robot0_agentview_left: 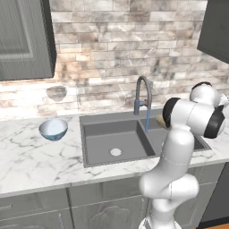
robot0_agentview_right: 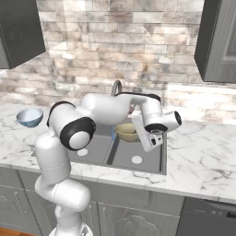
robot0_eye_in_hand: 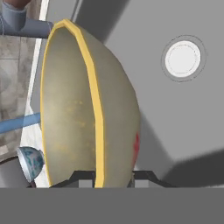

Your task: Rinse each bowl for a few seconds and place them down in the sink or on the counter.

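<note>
While water runs as a thin blue stream (robot0_agentview_left: pixel 146 124) from the arched faucet (robot0_agentview_left: pixel 143 91), olive-tan bowl (robot0_agentview_right: pixel 127 132) held over the right basin of the sink (robot0_agentview_left: pixel 89 154), just beside the stream at roughly 3 o'clock of it in the right base view. Judged as first rinse under way, not finished: this bowl not yet set down.

Pale blue bowl (robot0_agentview_left: pixel 53 129) upright on the marble counter (robot0_agentview_left: pixel 36 161), well apart from the sink at about 9 o'clock of it in the left base view; apparently not yet rinsed, so about half the task or more left.

Gripper (robot0_eye_in_hand: pixel 113 177) closed on the olive-tan bowl's rim, one fingertip (robot0_eye_in_hand: pixel 85 178) inside the wall, the other outside, as seen in the hand view; bowl turned on edge there, yellow rim running from 12 to 6 o'clock, round pale drain (robot0_eye_in_hand: pixel 183 58) at 2 o'clock.

Arm raised from the base, bent at the elbow, forearm reaching across the sink's divider, hand angled downward toward the right basin.
</note>
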Controlling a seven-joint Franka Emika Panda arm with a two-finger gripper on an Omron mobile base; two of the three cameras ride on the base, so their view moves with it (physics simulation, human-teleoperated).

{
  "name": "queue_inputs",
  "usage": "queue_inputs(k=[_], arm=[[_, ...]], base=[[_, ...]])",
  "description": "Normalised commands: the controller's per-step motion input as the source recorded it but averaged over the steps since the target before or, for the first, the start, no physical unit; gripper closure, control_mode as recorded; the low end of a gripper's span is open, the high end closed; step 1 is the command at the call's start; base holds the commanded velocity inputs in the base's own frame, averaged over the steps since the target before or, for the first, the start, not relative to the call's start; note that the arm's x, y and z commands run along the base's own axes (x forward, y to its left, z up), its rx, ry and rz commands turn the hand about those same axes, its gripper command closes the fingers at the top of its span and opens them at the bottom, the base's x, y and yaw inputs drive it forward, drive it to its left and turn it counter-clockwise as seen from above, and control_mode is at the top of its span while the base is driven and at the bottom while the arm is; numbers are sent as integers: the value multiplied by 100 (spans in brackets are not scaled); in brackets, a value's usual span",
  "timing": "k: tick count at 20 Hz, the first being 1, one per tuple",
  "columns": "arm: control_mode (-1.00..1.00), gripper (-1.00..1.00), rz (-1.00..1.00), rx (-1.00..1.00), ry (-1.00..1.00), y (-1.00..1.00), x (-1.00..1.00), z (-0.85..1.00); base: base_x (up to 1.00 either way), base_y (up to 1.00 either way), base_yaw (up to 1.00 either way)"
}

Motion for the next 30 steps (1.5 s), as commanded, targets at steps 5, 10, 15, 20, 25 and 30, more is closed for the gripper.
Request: queue_inputs(k=[5,10,15,20,25,30], arm=[[-100,100,6,0,-1,33,9,-1],[-100,100,6,0,0,32,12,-1],[-100,100,6,0,0,30,17,-3],[-100,100,5,0,-1,23,21,-6],[-100,100,6,1,-2,13,20,-6],[-100,100,7,0,0,-14,0,0]], base=[[0,0,0],[0,0,0],[0,0,0],[0,0,0],[0,0,0],[0,0,0]])
